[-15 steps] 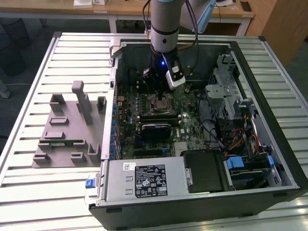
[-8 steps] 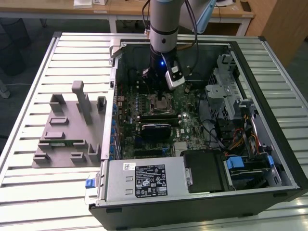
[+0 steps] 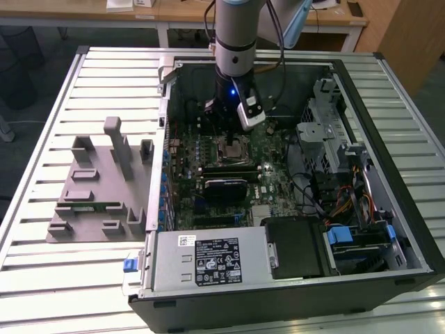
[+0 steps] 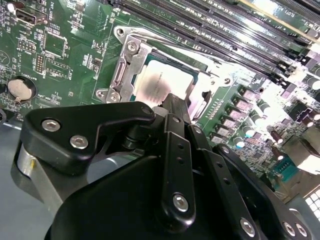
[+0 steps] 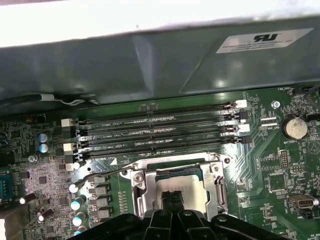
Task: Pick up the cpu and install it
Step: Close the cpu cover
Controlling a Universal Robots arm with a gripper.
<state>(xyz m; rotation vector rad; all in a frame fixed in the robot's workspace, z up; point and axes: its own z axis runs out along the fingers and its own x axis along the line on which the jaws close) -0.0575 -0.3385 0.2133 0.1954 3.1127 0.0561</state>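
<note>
The cpu is a pale silver square lying flat inside the metal socket frame on the green motherboard. In the second wrist view the cpu shows just past the black fingertips. My gripper is shut, its two narrow tips side by side over the chip's top, nearer one edge, at or just above its surface. In the exterior view the gripper hangs straight down into the open computer case, over the socket with the cpu.
Several memory slots run beside the socket, and a thin lever sticks out from it. The case wall rises close behind. A drive cage, power supply and grey parts fixture surround the work area.
</note>
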